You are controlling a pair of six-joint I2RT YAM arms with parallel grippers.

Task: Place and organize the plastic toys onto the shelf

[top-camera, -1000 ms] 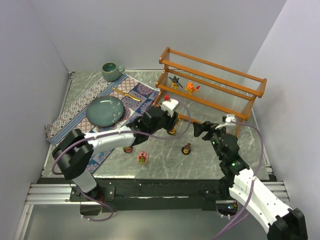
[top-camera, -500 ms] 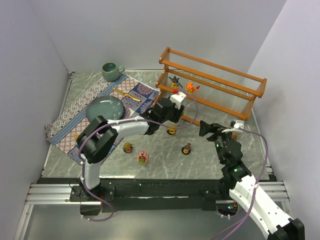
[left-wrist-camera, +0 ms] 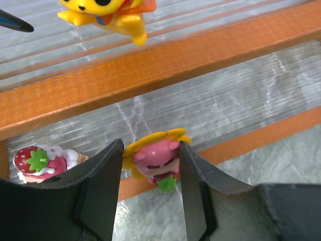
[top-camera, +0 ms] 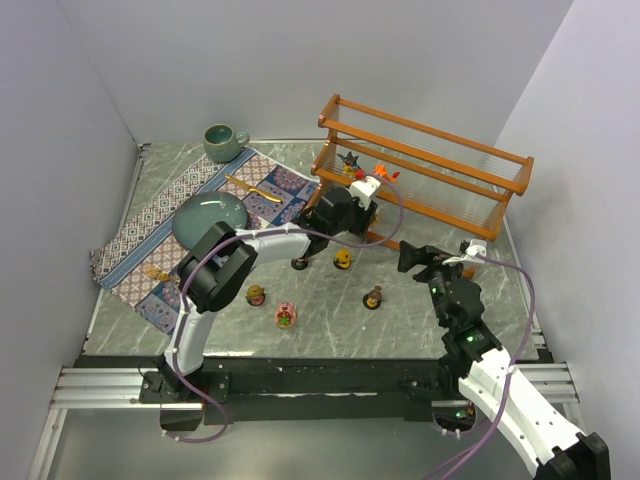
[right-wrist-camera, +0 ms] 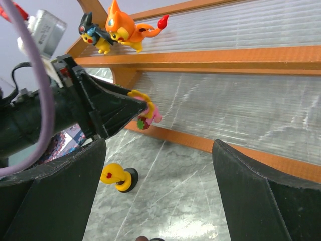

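**Left arm at lowest shelf tier, toy not yet set down**
Orange-brown wooden shelf with clear ribbed tiers (top-camera: 430, 130); left gripper (left-wrist-camera: 150, 148) clamped on pink, yellow-petalled plastic figurine (left-wrist-camera: 153, 160) at the front rail; right gripper (right-wrist-camera: 158, 143) spread wide, empty. Risks: release over the rail tips it off; sideways drift knocks the red strawberry-topped figurine (left-wrist-camera: 37, 161) just beside.

White-and-black arms (top-camera: 500, 375), lilac cables (right-wrist-camera: 42, 80), black pincers (left-wrist-camera: 150, 150).
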